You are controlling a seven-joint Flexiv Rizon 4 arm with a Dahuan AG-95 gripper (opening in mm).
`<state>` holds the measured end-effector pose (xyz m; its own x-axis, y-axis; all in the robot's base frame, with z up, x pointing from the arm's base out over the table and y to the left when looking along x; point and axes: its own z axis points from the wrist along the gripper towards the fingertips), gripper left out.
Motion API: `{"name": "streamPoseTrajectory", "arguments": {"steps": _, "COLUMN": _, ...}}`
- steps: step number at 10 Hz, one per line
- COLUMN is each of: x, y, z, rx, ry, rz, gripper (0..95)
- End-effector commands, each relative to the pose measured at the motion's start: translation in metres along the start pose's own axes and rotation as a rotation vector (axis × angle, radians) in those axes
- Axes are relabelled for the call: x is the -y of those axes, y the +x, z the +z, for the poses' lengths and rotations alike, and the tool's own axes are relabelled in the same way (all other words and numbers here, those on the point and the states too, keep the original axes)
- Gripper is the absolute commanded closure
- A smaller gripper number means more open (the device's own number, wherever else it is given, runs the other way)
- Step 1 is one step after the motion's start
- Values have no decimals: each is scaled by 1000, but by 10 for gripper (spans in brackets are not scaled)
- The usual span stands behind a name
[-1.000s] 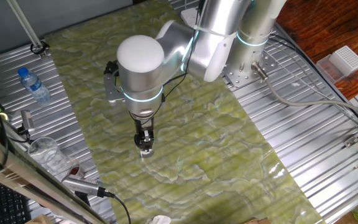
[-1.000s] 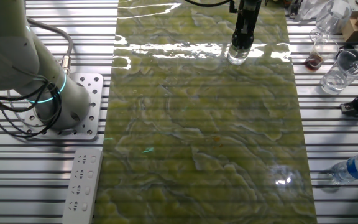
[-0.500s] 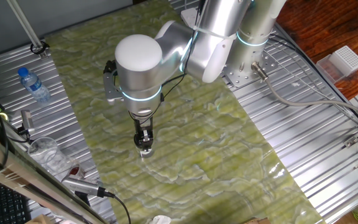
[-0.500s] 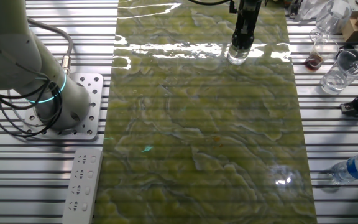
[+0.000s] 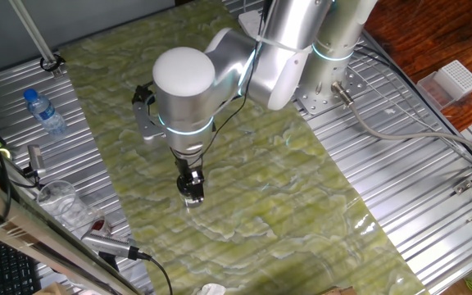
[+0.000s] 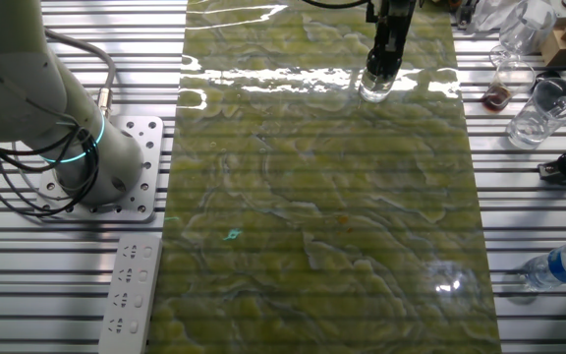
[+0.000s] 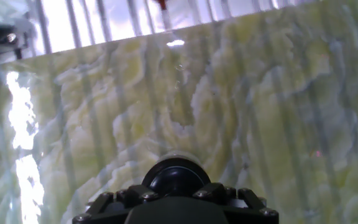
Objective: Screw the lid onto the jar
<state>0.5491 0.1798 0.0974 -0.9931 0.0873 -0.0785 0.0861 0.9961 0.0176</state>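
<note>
The black glossy lid (image 7: 176, 175) sits on top of the small clear glass jar (image 5: 192, 201), which stands on the green marbled mat (image 5: 252, 188). My gripper (image 5: 191, 188) points straight down and is shut on the lid, one finger on each side of it. In the hand view the fingertips (image 7: 112, 200) flank the lid's round black top, and the jar's glass shows only as a thin rim around it. From the other fixed view the gripper (image 6: 377, 77) stands over the jar (image 6: 374, 92) near the mat's far edge.
A water bottle with a blue cap (image 5: 46, 113) stands on the slatted metal table to the left. A thin clear plastic cup (image 5: 60, 201) stands near the front left. A power strip (image 6: 131, 295) and the arm's base (image 6: 116, 167) sit beside the mat.
The hand has turned about its vertical axis while staying on the lid; the box on the wrist's side has swung round to the left. Jar and gripper stay in the same spot.
</note>
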Motion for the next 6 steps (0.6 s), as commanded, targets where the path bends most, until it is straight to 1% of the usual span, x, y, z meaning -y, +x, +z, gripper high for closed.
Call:
{"name": "streamPoseTrajectory", "arguments": {"steps": 1, "x": 0, "y": 0, "z": 4, "rx": -5, "ry": 3, "rz": -167, "gripper": 0}}
{"name": "streamPoseTrajectory", "arguments": {"steps": 3, "x": -1, "y": 1, "z": 3, "rx": -9, "ry": 10, "rz": -359, "gripper": 0}}
{"name": "streamPoseTrajectory", "arguments": {"steps": 4, "x": -1, "y": 1, "z": 3, "rx": -11, "ry": 13, "rz": -429, "gripper": 0}}
{"name": "streamPoseTrajectory", "arguments": {"steps": 5, "x": -1, "y": 1, "z": 3, "rx": -13, "ry": 33, "rz": -513, "gripper": 0}}
{"name": "streamPoseTrajectory", "arguments": {"steps": 6, "x": 0, "y": 1, "z": 3, "rx": -17, "ry": 56, "rz": -635, "gripper": 0}}
